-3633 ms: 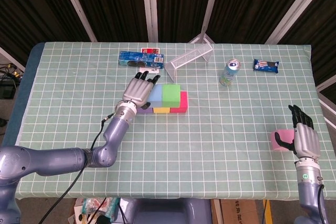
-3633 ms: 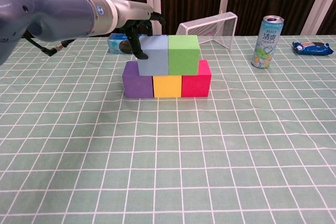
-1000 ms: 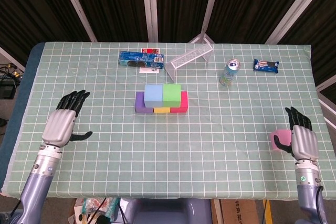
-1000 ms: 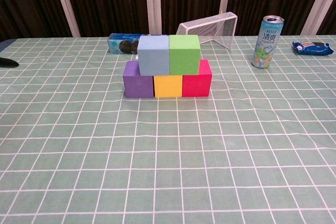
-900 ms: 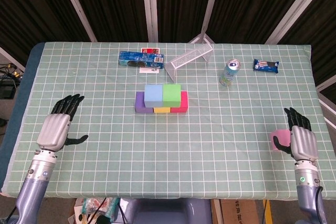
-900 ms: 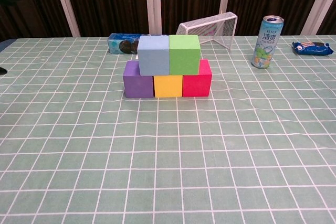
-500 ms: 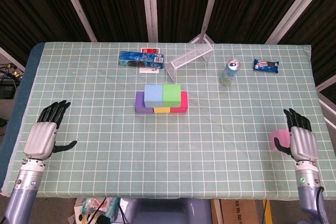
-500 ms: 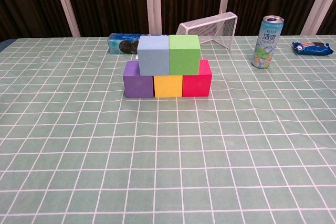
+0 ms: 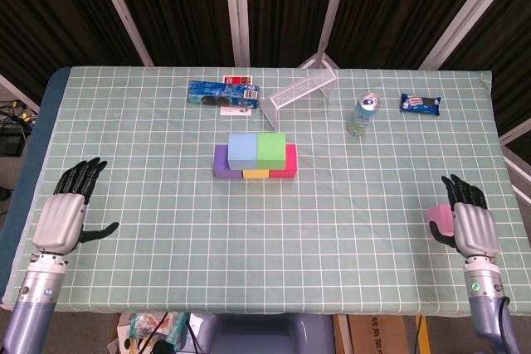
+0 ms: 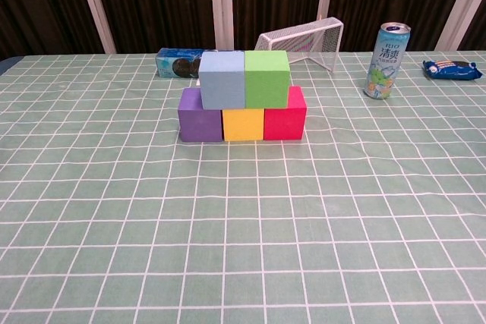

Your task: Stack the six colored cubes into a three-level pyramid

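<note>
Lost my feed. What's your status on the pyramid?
Left hand open, idle. Right hand at pink cube, grip unclear. Two levels stacked. Path clear.

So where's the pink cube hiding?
In the head view, the pink cube sits near the table's right edge, right beside the right hand, far from the stack of cubes. The chest view doesn't show it.

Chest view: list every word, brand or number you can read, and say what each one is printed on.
"RIO": at the top of the drink can; the large characters beneath it read "清爽".
Blue biscuit pack behind the cubes: printing is blurred, unreadable.
Blue snack wrapper at the far right: lettering too small to read.
Colored cubes and wire basket: no text.
</note>
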Action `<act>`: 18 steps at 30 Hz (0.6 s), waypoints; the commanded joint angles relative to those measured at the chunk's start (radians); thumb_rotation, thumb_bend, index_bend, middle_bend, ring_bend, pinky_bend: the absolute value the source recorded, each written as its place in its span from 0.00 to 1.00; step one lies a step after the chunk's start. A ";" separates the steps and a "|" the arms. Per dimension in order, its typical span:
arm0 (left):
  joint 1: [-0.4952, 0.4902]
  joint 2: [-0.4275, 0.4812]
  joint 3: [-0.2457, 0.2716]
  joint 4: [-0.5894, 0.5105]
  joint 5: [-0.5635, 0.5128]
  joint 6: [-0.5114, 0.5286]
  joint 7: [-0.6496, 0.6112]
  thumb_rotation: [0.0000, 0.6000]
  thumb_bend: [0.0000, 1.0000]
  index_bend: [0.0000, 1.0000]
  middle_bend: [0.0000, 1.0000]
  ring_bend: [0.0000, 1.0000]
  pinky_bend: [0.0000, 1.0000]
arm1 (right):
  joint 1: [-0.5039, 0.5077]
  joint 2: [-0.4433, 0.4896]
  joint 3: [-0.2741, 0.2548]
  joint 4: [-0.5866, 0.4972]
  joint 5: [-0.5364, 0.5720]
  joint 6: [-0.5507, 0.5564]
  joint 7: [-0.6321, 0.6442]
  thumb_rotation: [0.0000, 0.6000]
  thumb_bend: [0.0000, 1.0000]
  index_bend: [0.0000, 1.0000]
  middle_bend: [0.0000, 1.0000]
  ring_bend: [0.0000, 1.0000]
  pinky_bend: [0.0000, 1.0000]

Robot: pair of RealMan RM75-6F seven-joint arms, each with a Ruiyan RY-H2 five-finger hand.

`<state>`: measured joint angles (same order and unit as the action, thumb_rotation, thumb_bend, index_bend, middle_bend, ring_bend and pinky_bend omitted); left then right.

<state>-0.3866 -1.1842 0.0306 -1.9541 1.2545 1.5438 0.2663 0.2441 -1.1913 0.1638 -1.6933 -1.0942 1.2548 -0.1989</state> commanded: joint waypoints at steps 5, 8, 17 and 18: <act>0.010 -0.009 -0.017 0.014 -0.033 -0.046 -0.022 1.00 0.16 0.00 0.02 0.00 0.07 | -0.001 -0.003 -0.002 0.004 -0.012 0.007 0.000 1.00 0.38 0.00 0.00 0.00 0.00; 0.012 -0.011 -0.022 0.016 -0.049 -0.071 -0.021 1.00 0.23 0.00 0.02 0.00 0.07 | -0.003 -0.002 -0.004 0.002 -0.023 0.012 0.006 1.00 0.38 0.00 0.00 0.00 0.00; -0.046 -0.013 -0.096 0.000 -0.210 -0.218 -0.003 1.00 0.33 0.00 0.03 0.00 0.08 | -0.007 0.002 -0.007 -0.001 -0.039 0.010 0.035 1.00 0.38 0.00 0.00 0.00 0.00; -0.059 -0.013 -0.107 0.001 -0.237 -0.241 0.006 1.00 0.33 0.00 0.03 0.00 0.08 | -0.006 0.001 -0.006 -0.001 -0.039 0.009 0.037 1.00 0.38 0.00 0.00 0.00 0.00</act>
<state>-0.4122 -1.1969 -0.0443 -1.9509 1.0814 1.3600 0.2535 0.2376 -1.1899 0.1574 -1.6943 -1.1333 1.2644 -0.1627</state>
